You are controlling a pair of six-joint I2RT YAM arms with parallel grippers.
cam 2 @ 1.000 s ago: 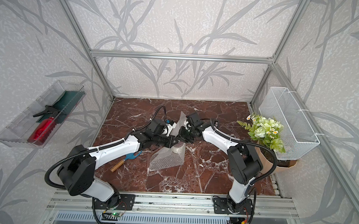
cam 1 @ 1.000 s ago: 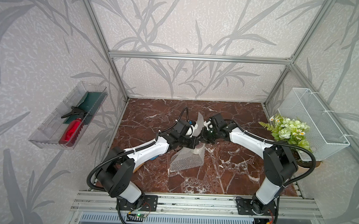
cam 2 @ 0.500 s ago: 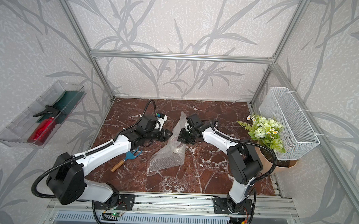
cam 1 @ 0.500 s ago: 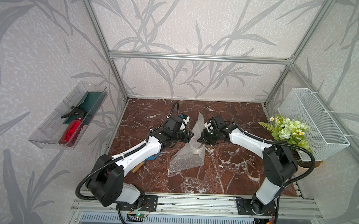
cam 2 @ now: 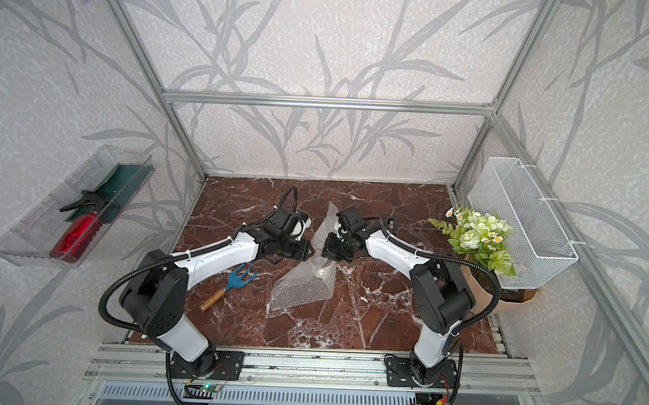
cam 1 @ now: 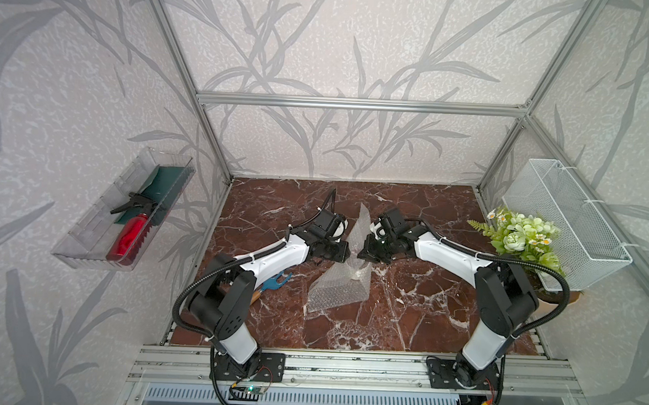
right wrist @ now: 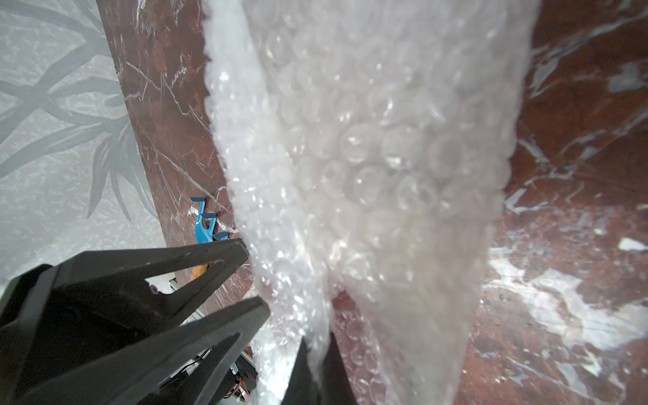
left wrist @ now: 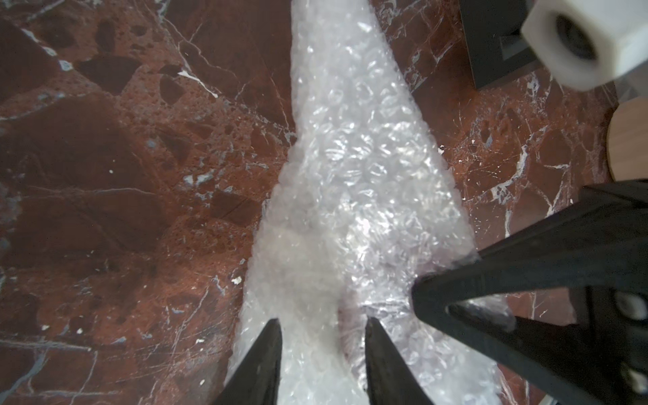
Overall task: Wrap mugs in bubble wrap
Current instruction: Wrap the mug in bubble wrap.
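The left pincer [left wrist: 322, 336] stood spread, its two fingers either side of a ridge of bubble wrap [left wrist: 350, 157] and not yet nipping it. A second before it had been pressed together at the sheet. It then let go, drew back a little, and had now come in again with its jaws apart. The right pincer [right wrist: 317, 340] was pressed together on the wrap and alone kept one corner hoisted, so the sheet had stayed up as a narrow peak between the two arms. I judged this a change of grip: the left was looking for a fresh hold from which to fold the sheet across, and the wrapping was only part done.

The mug [cam 2: 318, 271] showed only as a pale, rounded lump under the wrap at the foot of the peak, just below the two pincers. Its handle could not be made out.

In both top views the rest of the sheet sloped down and lay flat on the worktop [cam 1: 423, 309], its free edge toward the front rail. Bare marble lay open in front and to the right of it. A blue hand rake [cam 2: 237, 278] lay beside the left forearm, near the sheet but apart from it. The flowers [cam 1: 521, 238] at the right edge were well apart, so a fold to either side had room
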